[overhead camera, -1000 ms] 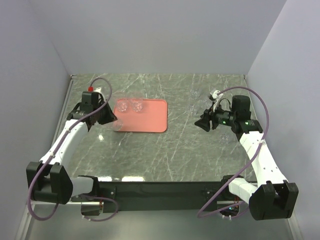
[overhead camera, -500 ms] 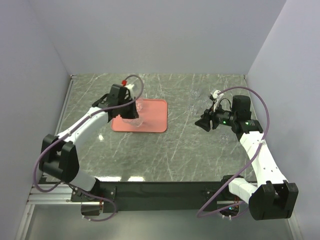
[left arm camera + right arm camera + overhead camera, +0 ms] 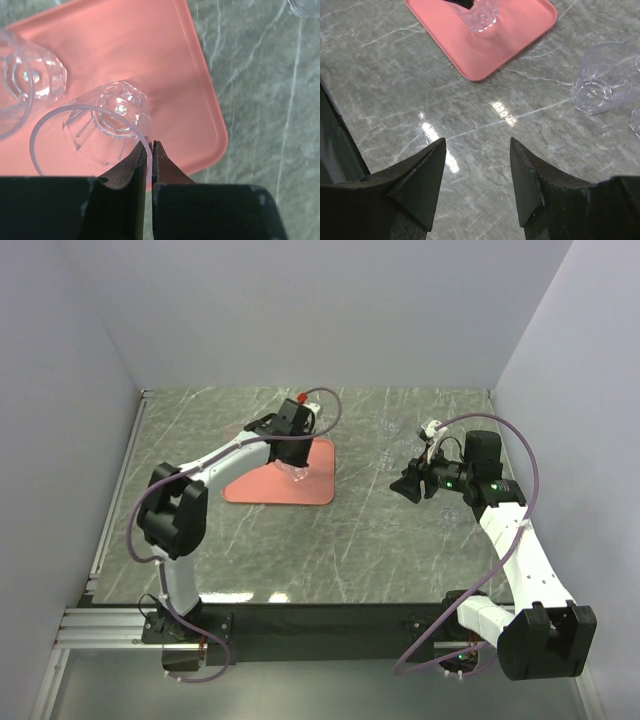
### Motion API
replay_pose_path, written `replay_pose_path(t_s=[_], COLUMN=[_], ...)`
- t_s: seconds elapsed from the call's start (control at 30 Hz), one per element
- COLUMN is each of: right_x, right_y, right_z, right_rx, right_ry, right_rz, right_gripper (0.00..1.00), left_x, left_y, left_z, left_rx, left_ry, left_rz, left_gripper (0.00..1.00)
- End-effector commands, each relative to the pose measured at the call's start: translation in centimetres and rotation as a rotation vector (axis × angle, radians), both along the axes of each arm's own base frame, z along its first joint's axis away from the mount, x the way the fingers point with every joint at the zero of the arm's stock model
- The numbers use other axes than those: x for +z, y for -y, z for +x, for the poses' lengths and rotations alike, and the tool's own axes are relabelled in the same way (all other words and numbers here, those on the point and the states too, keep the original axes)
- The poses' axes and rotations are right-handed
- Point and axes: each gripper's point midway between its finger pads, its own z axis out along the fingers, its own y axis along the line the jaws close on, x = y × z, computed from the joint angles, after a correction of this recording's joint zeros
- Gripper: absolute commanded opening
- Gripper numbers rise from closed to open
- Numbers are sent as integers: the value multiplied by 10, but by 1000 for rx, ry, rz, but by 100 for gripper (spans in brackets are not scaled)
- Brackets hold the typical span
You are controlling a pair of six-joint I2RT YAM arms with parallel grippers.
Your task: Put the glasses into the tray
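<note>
left gripper [image 3: 150, 152] pinches glass [image 3: 95, 132] rim between jaws | glass over tray [image 3: 195, 85], near right edge | right gripper [image 3: 477, 170] spread, empty, above table [image 3: 485, 125]

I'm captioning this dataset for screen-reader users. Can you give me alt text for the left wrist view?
The left end effector, shut on the rim of a clear glass, holds it over a salmon-pink tray. A second glass sits on the tray to the left; grey marbled table shows to the right.

A grey-green, marble-patterned tabletop [image 3: 370, 540] with pale veins and glossy light reflections sits enclosed on three sides by plain, pale lavender walls [image 3: 320, 310].
</note>
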Motion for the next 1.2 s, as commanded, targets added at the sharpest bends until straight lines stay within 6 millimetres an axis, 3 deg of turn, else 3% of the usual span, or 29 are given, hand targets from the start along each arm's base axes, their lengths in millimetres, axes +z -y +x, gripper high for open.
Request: replay_pose_path(t_s=[0.0,0.03,0.43,0.6,0.77,0.87,1.0,1.07,1.1,1.17], right_x=[7,7,5,6,5,4,2,2,2,2], right_y=[3,3,3,3,4,4,7,8,10,11], right_z=[4,4,4,5,5,5,7,7,8,9], right_rx=[-2,-2,-2,-4,-6,-7,-17,-24,-29,-33], right_ry=[44,46,40,43,39,39,40,42,43,46], right_rz=[-4,-5,-4,-4,-6,-10,-18,-24,-27,-31], right_gripper=[61,61,61,61,61,61,61,61,61,61], left_x=[31,22,2,1,4,16,51,59,80,83], left_y=[13,13,26,33,35,39,46,47,45,40], left_z=[26,28,64,76,81,82,76,72,69,62], left_rx=[8,10,13,14,14,5,-5,-6,-2,9], left_ry=[119,105,122,137,143,168,223,238,272,284], left_rz=[34,60,187,196,204,190,131,98,69,51], left_gripper=[0,0,4,14,30,38,44,47,49,53])
